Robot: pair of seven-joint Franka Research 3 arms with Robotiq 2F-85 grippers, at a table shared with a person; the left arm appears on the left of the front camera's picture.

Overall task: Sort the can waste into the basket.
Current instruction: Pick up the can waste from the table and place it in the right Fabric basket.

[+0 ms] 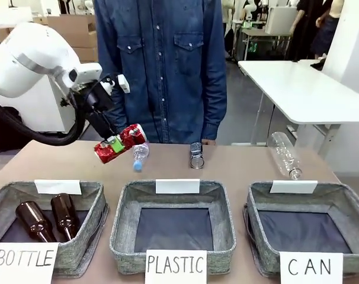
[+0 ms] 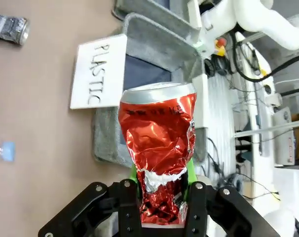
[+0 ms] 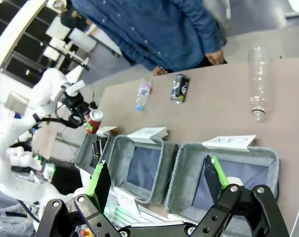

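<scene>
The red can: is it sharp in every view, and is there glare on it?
Left wrist view: the red can is close and sharp, with white glints on its creases. Front view: evenly lit, slightly soft, no strong glare. Right wrist view: small and far off, print unreadable.

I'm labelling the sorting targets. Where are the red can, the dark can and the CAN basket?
red can [image 1: 132, 135], front view, on its dented red side.
dark can [image 1: 196, 156], front view, on its side wall.
CAN basket [image 1: 255, 228], front view, on its left fabric wall.
</scene>
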